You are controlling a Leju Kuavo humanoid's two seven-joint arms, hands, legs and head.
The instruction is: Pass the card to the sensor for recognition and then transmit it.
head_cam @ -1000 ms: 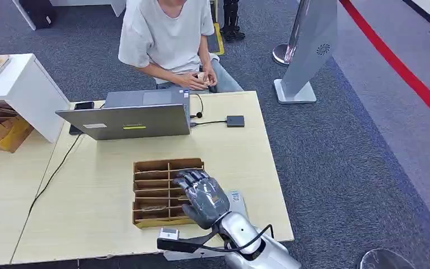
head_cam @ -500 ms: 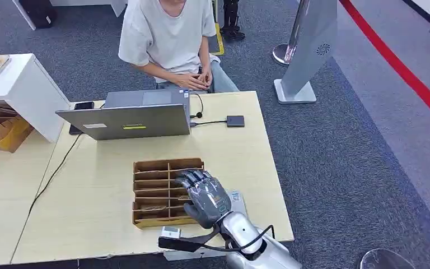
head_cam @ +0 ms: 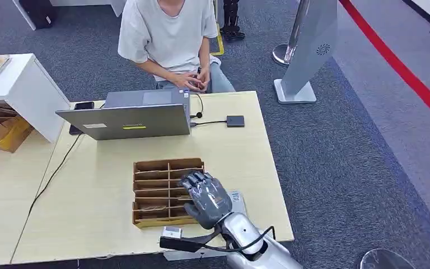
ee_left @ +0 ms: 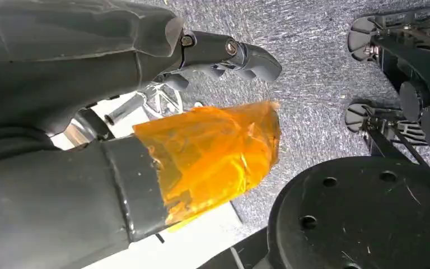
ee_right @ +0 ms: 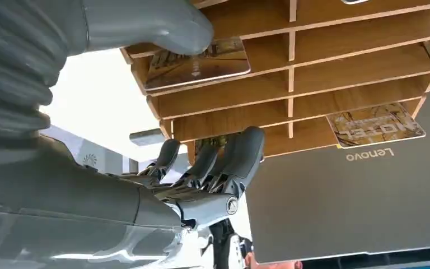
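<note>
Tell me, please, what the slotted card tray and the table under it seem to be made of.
The card tray looks like thin unpainted plywood or fibreboard: matte brown, with slotted dividers whose cut edges look bare in the right wrist view. The table seems to be a pale wood-look laminate board with a smooth, even surface; the grain is too faint to be sure.

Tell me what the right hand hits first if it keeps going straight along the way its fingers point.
The right hand hovers over the wooden card tray, fingers aimed across the table. Continuing level, it would probably meet the laptop first; its height above the tray is unclear.
</note>
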